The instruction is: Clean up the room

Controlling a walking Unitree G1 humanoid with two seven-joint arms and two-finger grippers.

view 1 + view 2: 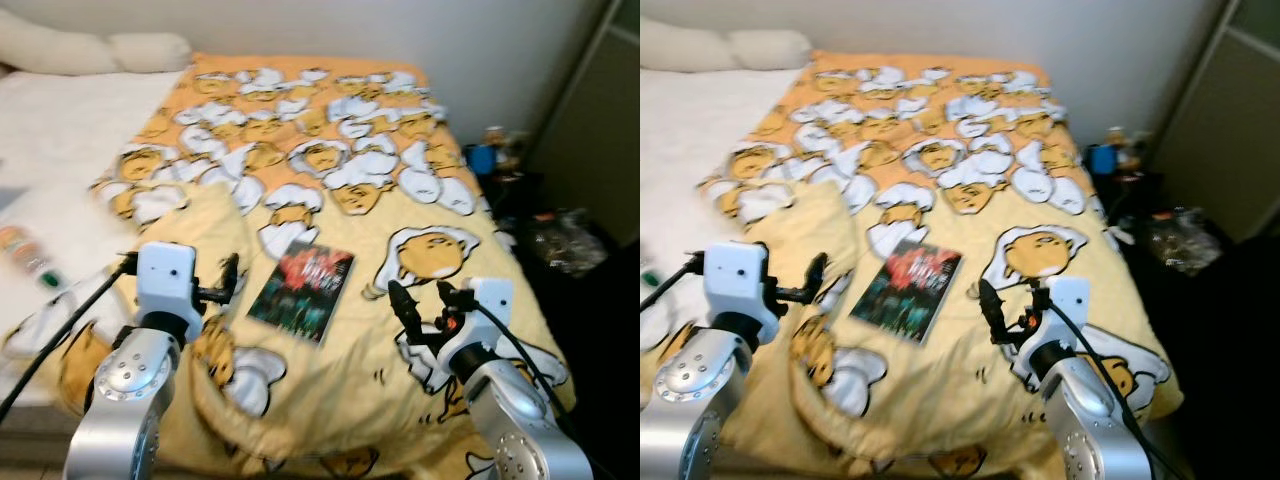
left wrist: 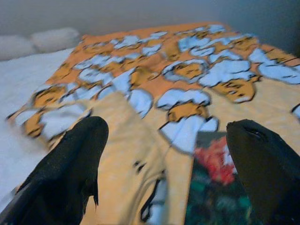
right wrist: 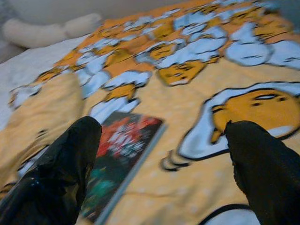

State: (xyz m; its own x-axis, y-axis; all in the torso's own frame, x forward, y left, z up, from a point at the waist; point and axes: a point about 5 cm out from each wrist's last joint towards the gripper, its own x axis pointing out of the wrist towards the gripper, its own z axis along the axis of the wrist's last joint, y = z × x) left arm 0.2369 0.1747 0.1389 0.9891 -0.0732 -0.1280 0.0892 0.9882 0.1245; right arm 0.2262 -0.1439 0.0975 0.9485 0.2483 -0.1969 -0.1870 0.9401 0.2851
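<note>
1. Left eye view: a book (image 1: 302, 290) with a dark red-and-green cover lies flat on the yellow blanket (image 1: 330, 150) that covers the bed (image 1: 60, 110). Its long axis runs from the near-left corner up toward the far right, slightly tilted from the bed's length.
2. The book sits between the two grippers, nearer the foot of the bed, just beside a raised fold of the blanket on the robot's left.
3. The left gripper (image 1: 228, 285) hovers just left of the book, fingers spread wide and empty — the left wrist view shows the two black fingers (image 2: 70, 168) well apart, with the fold and the book's corner between them.
4. The right gripper (image 1: 425, 305) hangs to the right of the book, also wide open, holding nothing; the right wrist view shows its fingers (image 3: 61, 168) apart, with the book's edge just inside one of them.
5. The head views add what the wrists miss — a bottle (image 1: 25, 255) on the white sheet at left, and a dark side stand with a blue cup (image 1: 480, 157) at right.
</note>
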